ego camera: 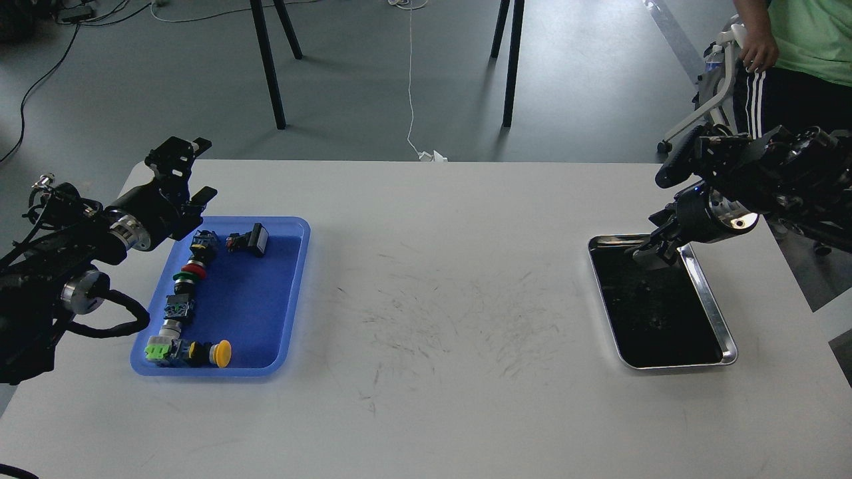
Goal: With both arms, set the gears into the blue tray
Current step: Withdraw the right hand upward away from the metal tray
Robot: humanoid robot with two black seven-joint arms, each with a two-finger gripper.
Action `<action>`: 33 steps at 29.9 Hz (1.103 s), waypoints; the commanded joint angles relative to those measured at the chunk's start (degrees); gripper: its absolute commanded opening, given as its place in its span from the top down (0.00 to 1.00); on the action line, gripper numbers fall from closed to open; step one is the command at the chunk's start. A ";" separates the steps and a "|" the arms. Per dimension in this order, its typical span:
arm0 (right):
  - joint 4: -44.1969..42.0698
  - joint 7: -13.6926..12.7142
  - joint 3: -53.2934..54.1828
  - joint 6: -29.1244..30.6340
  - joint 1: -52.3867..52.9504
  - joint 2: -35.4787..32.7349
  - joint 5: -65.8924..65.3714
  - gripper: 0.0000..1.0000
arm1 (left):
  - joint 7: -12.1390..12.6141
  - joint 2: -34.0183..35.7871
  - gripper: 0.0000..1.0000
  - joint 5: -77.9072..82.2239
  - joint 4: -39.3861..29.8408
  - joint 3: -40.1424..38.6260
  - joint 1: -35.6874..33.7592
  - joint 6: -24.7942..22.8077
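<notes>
Left gripper [183,166] hung above the far-left corner of the counter [426,279], just past the far rim of the blue tray [293,293], its two black fingers parted with nothing between them; I judged it was parked there to be ready over the tray for a drop. That tray was a shallow rectangle of glossy bright-blue plastic with rounded corners and a raised lip, which would keep small round parts from rolling off. Inside it, along the left side, lay a row of push-button switches [186,299], blocky bodies with smooth red, green and yellow caps, and one dark switch [247,242] set apart near the far edge. No gear could be picked out in the blue tray. White and matt, the counter carried a patch of fine dark scuffs in its middle. Further right sat a steel tray [715,319], its rim polished and mirror-bright, its inside dark; any tiny black gears in it would be lost against that floor, and I could not tell whether some lay there. Right gripper [655,251] was lifted over the far edge of the steel tray, pointing down and leftward; it showed small and dark, so whether it was clamped on a gear or empty could not be told
</notes>
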 commanded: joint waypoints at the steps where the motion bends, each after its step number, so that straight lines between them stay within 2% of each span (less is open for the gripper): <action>1: -4.28 0.00 6.00 0.00 -0.11 0.60 4.09 0.15 | 0.00 0.23 0.02 -0.14 -0.27 -0.72 -0.15 -0.74; 8: -11.48 0.00 12.86 -0.44 -1.33 0.86 12.78 0.13 | 0.00 0.14 0.02 -0.14 -2.20 -4.14 -0.50 -1.45; 14: -16.85 0.00 19.10 -1.84 -5.28 1.92 28.94 0.13 | 0.00 0.05 0.02 -0.93 -1.42 -5.11 -2.08 -1.97; 18: -17.30 0.00 22.53 -6.66 -9.59 1.91 42.48 0.13 | 0.00 0.05 0.02 -2.60 -1.15 -5.90 -2.34 -4.42; 21: -17.21 0.00 24.20 -11.41 -13.02 2.00 51.00 0.13 | 0.00 -0.21 0.02 -4.00 -1.24 -6.26 -2.96 -4.48; 26: -17.30 0.00 26.31 -13.88 -16.28 5.24 63.84 0.06 | 0.00 -2.23 0.02 -4.36 -1.94 -6.26 -3.57 -4.48; 33: -16.16 0.00 28.60 -20.55 -17.60 9.99 68.96 0.04 | 0.00 -2.06 0.02 -4.27 -1.24 -5.64 -5.16 -4.48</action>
